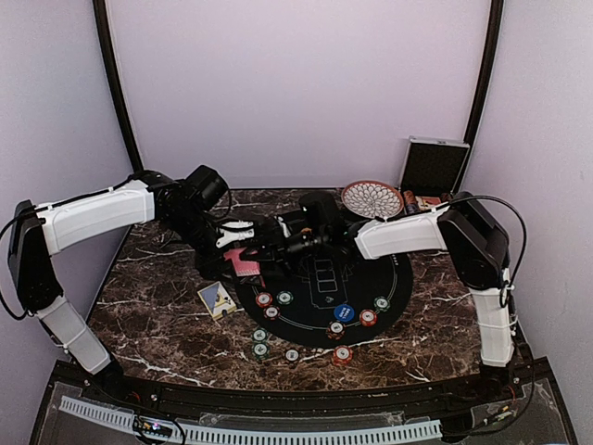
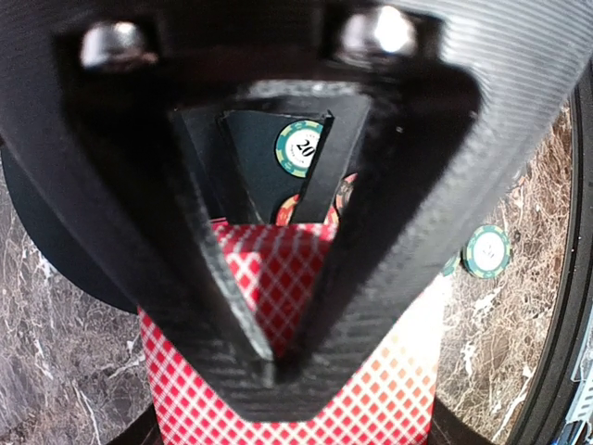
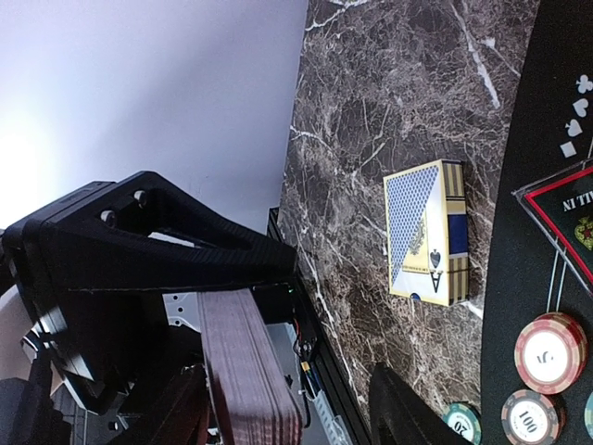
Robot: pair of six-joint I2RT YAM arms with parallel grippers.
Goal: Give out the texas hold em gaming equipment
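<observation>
My left gripper (image 1: 239, 247) is shut on a deck of pink-red-backed cards (image 1: 246, 263) and holds it over the left edge of the black round mat (image 1: 400, 278). In the left wrist view its fingers (image 2: 269, 366) pinch the red-diamond deck (image 2: 222, 408). My right gripper (image 1: 271, 247) is open right beside the deck. In the right wrist view the deck's edge (image 3: 246, 371) stands between its spread fingertips (image 3: 400, 413). Red chips (image 1: 264, 299), green chips (image 1: 284, 298) and a blue button disc (image 1: 344, 312) lie on the mat.
A blue-and-gold card box (image 1: 218, 298) lies on the marble left of the mat, also in the right wrist view (image 3: 428, 232). More chips (image 1: 260, 349) lie near the front edge. A patterned bowl (image 1: 372, 198) and an open silver case (image 1: 434, 165) stand at the back right.
</observation>
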